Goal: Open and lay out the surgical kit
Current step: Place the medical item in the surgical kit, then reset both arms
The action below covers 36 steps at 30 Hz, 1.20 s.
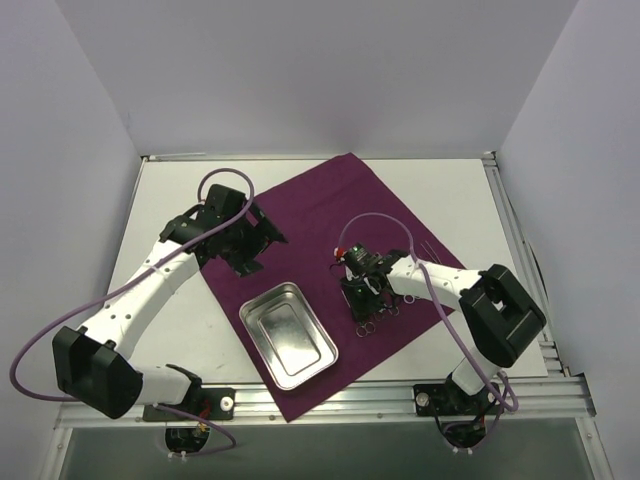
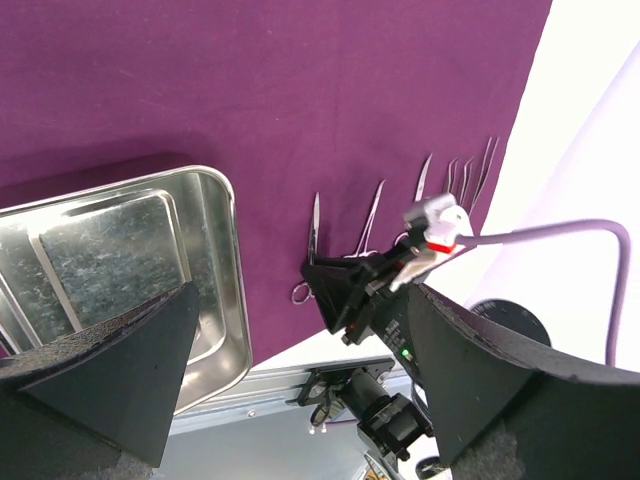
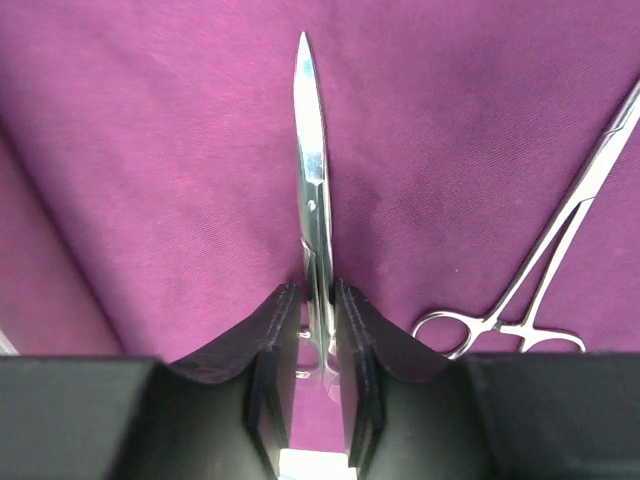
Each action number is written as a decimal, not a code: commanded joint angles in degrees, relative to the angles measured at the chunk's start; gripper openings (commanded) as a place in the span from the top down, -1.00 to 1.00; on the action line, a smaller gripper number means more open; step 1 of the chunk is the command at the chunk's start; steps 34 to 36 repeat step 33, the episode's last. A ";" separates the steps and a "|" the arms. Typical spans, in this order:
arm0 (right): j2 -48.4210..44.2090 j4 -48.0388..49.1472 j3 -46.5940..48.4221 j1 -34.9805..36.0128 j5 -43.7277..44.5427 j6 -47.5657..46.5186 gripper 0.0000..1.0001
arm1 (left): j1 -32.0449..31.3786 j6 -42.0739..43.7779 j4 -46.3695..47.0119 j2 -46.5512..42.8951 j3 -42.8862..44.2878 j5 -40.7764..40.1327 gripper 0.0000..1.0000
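The maroon cloth wrap (image 1: 330,200) lies spread flat on the table. The steel tray (image 1: 288,335) sits empty on its near part. My right gripper (image 3: 317,300) is low over the cloth, its fingers slightly apart around the handle end of a pair of scissors (image 3: 311,170) that lies flat with a small gap on the left side. Ring-handled forceps (image 3: 540,290) lie just to the right. More thin instruments (image 2: 470,175) lie in a row near the cloth's right corner. My left gripper (image 1: 255,240) hangs open and empty above the cloth's left edge.
An aluminium rail (image 1: 350,400) runs along the table's near edge. White walls enclose the table on three sides. Bare white table (image 1: 440,190) shows beyond the cloth at the back right and on the left.
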 commanded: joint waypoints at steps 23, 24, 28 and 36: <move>-10.51 -8.88 11.33 -0.58 14.66 5.61 -1.00 | 0.33 4.74 6.63 -7.36 -7.88 4.98 -0.88; -11.99 -7.14 10.81 -0.58 15.44 6.66 -1.00 | 0.33 5.52 6.98 -8.14 -8.42 4.98 -0.88; -16.91 -1.94 7.65 -0.41 16.94 9.65 -1.00 | 0.24 7.46 11.11 -11.48 -12.63 5.95 -0.88; -30.25 10.52 -6.03 -0.58 16.77 15.97 -1.00 | 0.33 7.38 17.87 -19.64 -20.71 9.63 -0.88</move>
